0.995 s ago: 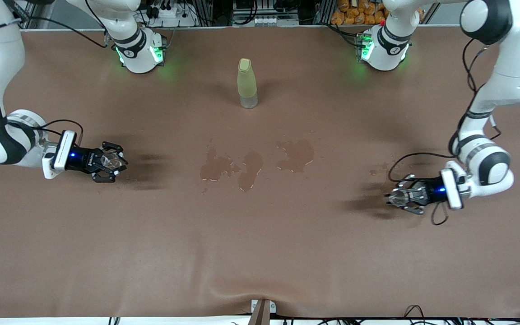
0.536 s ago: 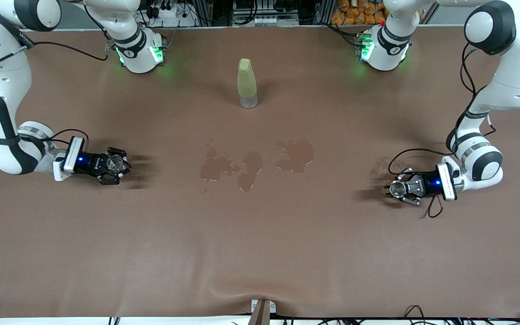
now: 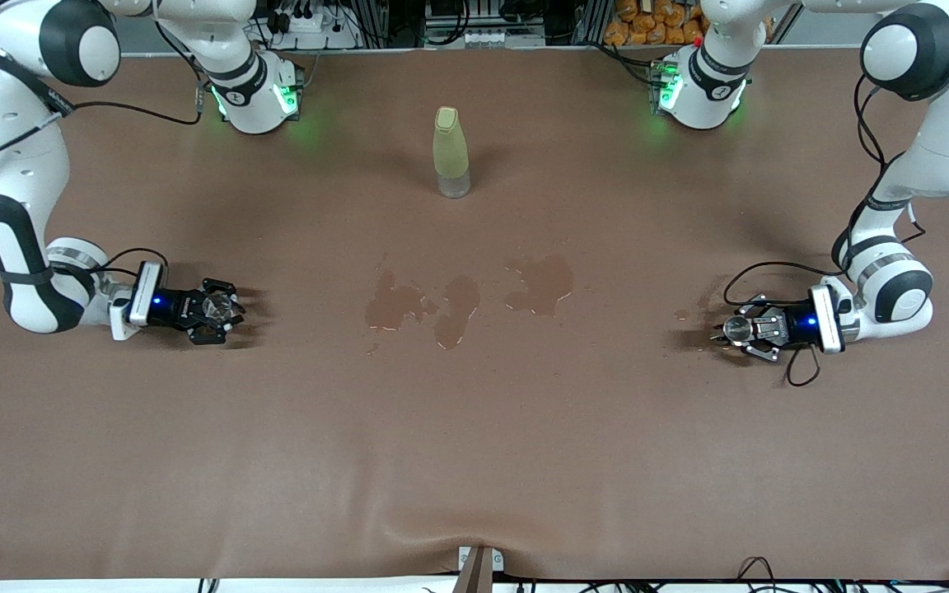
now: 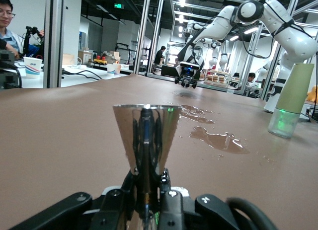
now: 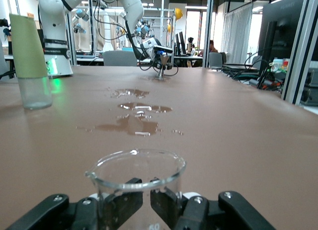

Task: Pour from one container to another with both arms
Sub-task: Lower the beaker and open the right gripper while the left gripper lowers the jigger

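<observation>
The left gripper [image 3: 736, 330] grasps a metal cone cup [image 4: 145, 135] low at its arm's table end; the right gripper [image 3: 217, 309] clasps a glass beaker [image 5: 135, 178] at its own end; puddles [image 3: 458, 298] lie between them.

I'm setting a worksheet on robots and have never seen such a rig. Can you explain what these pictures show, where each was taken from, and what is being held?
Two white robot arms work at a brown table. One picture looks down from a high camera facing them; the other two come from cameras on each arm's wrist. The left gripper grips a shiny metal cone-shaped cup, low at its end of the table. The right gripper grips a clear glass beaker at the other end. Between them lie spilled puddles, and closer to the arms' bases stands a yellow-green bottle.
</observation>
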`<state>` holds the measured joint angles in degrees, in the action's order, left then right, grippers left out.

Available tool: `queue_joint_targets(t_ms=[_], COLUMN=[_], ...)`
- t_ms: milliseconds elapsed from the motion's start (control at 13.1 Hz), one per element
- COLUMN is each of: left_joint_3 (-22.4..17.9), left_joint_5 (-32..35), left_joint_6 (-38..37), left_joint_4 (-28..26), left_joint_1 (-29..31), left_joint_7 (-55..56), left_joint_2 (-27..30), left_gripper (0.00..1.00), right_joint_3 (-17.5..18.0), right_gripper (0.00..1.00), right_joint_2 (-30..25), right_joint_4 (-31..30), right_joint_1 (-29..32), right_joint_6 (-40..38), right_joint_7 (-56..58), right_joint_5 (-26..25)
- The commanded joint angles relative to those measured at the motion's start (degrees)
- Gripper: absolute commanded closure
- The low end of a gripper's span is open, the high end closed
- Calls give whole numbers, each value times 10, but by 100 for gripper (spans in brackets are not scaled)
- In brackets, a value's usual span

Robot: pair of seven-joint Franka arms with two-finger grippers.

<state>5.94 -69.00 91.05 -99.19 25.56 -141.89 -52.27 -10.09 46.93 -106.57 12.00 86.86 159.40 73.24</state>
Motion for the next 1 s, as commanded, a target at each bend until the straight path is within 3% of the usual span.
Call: queue_joint_targets(t_ms=[0,459,689,766,842,919], left_joint_3=[6,8,7,7,7,7], left_joint_5=[10,9,10,10,10,10], left_joint_6=[-10,-18,-18,-18,-18,-18], left_joint_4=[4,8,16,16,16,16], left_joint_1=[2,5,5,5,5,5], left_joint_7=[-18,-13,-9,-8,-8,-8], left_joint_2=[-10,-6,-6,-6,-5,-5], left_gripper=[100,100,100,94,82,81], right_joint_3=[10,10,10,8,3,2], right_gripper=[100,100,39,24,18,6], right_joint_2=[43,46,46,46,46,45], right_joint_4=[36,38,37,37,37,37], right_joint_1=[21,29,32,32,32,32], right_joint_6=[-6,30,46,47,47,47], right_joint_7=[106,100,86,72,66,66], right_joint_5=[-13,-17,-17,-17,-21,-24])
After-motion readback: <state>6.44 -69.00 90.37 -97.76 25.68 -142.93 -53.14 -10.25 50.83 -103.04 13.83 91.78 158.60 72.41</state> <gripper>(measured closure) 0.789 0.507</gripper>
